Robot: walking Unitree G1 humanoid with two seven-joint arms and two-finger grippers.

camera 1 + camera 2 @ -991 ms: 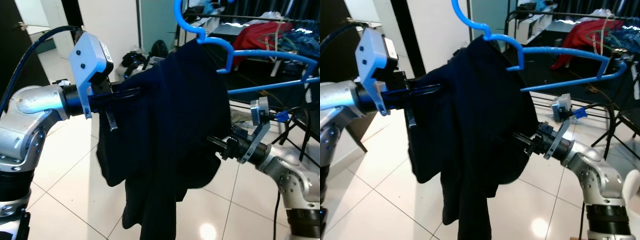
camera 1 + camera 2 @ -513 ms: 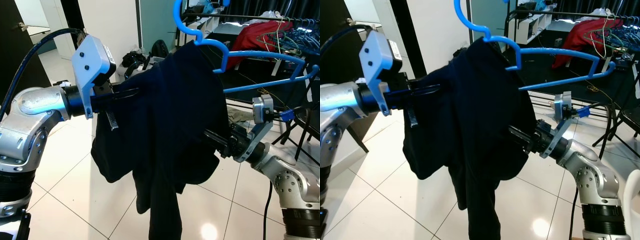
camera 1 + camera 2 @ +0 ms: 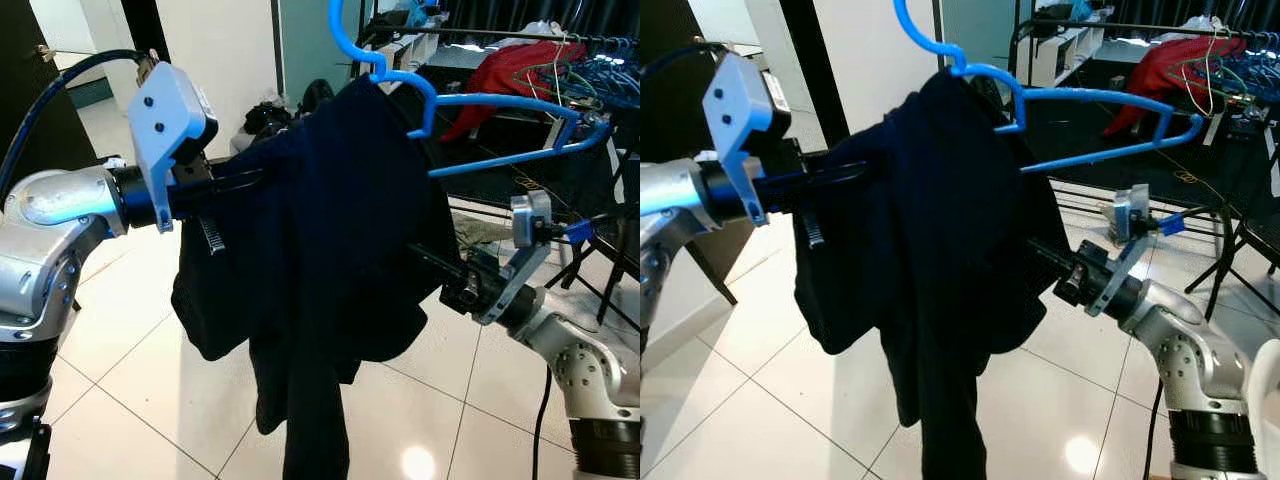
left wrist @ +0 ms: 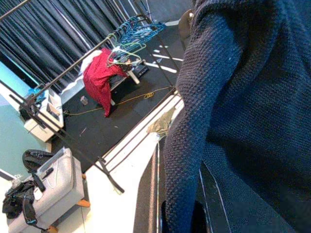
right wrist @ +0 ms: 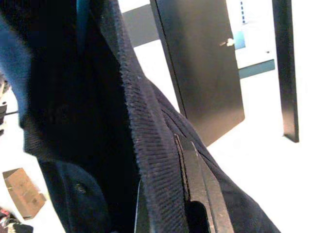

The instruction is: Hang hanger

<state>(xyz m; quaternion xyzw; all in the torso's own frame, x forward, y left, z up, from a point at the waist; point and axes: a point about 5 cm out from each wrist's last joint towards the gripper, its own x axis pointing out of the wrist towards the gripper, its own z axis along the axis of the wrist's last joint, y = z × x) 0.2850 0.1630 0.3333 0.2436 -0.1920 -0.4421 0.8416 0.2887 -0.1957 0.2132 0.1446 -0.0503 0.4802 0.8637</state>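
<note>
A blue plastic hanger [image 3: 505,100] is held up in front of me, hook upward, its right half bare. A dark navy knit garment [image 3: 330,230] drapes over its left half and hangs down in long folds. My left gripper [image 3: 235,185] reaches in from the left at shoulder height, shut on the garment's upper edge; the left wrist view has the knit fabric [image 4: 233,107] running between the fingers [image 4: 148,194]. My right gripper [image 3: 430,262] comes in lower from the right, shut on a fold of the garment [image 5: 155,165]. The hanger's left end is hidden under the cloth.
A clothes rail [image 3: 480,33] at the back right carries several hangers [image 3: 605,70] above a black mat; a red garment lies over a low stand behind it. Bags [image 3: 265,120] lie on a grey bench behind the garment. A black door [image 3: 35,110] stands left. White floor tiles [image 3: 130,380] lie below.
The hanger and garment have shifted left, the hook leaning further left. My left arm drew a little to the left. The garment's hanging tail has swung.
</note>
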